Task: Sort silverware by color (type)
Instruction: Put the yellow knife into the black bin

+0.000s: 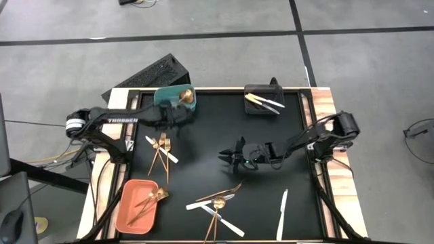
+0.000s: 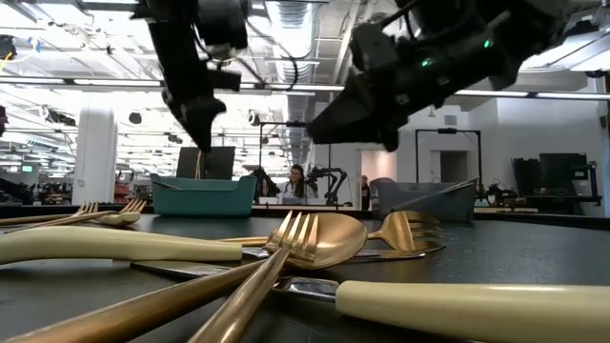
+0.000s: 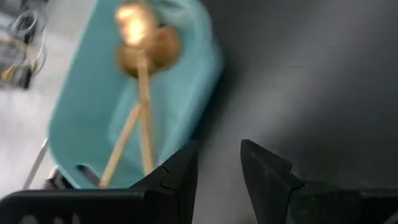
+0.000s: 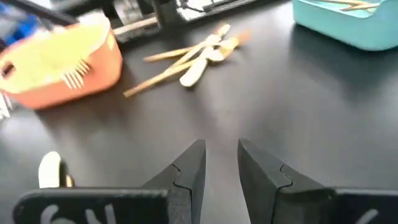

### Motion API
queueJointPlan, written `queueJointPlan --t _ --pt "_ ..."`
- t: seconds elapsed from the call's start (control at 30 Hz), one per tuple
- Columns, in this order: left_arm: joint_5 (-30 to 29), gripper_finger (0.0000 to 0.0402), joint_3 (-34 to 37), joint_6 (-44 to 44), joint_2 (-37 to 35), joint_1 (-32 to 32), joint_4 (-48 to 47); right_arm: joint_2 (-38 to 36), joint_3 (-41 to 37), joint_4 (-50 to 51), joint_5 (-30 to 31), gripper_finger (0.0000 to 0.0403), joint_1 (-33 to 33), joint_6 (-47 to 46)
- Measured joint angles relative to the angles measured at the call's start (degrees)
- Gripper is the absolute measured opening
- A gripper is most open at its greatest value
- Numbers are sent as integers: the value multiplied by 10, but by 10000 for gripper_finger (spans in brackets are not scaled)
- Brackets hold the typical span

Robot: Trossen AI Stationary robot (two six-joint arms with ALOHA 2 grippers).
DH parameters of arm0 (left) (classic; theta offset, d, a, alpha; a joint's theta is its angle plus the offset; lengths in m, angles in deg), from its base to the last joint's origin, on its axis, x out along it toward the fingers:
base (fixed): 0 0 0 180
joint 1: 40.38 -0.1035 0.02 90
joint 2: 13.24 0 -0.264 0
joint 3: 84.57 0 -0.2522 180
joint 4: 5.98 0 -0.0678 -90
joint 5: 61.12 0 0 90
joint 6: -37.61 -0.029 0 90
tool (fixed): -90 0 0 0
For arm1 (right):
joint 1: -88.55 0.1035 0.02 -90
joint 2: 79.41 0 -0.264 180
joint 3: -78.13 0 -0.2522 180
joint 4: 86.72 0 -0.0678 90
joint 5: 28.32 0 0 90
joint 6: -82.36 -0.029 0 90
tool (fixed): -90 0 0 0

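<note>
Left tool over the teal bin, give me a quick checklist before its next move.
1. Left tool empty: ok, jaws apart with nothing between them.
2. Spoons inside teal bin: ok.
3. Left tool clear of the bin wall: ok.
4. Next pile of forks and a knife in view nearby on the mat: ok.
5. Right tool out of the way at mid-mat: ok, empty and apart.

Floor: grey concrete (image 1: 203, 20) crossed by dark seams.
Tabletop: black mat (image 1: 224, 129) edged in pale wood.
Ceiling: white, with exposed ducts and strip lights (image 2: 305, 24).
Background: a white pillar (image 2: 95, 152), distant desks, a seated person (image 2: 297, 181).
</note>
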Motion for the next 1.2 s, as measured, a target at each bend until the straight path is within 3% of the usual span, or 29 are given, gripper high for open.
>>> queueJointPlan --t 0.2,0.33,0.53,0.77,1.0,1.2 --pt "-27 112 0 88 -17 166 -5 100 55 -43 -37 113 -8 22" --pt "-67 112 0 146 -18 234 -9 151 122 -22 -52 113 -14 24" --pt "-55 112 54 246 -18 238 -12 176 200 77 -73 113 -20 30" --pt "32 112 187 365 -17 213 35 174 205 123 -73 113 -21 36" --pt "87 112 215 169 -17 229 139 175 206 137 -73 113 -28 41" --pt "149 112 185 22 -17 239 127 175 206 146 -73 113 -27 41"
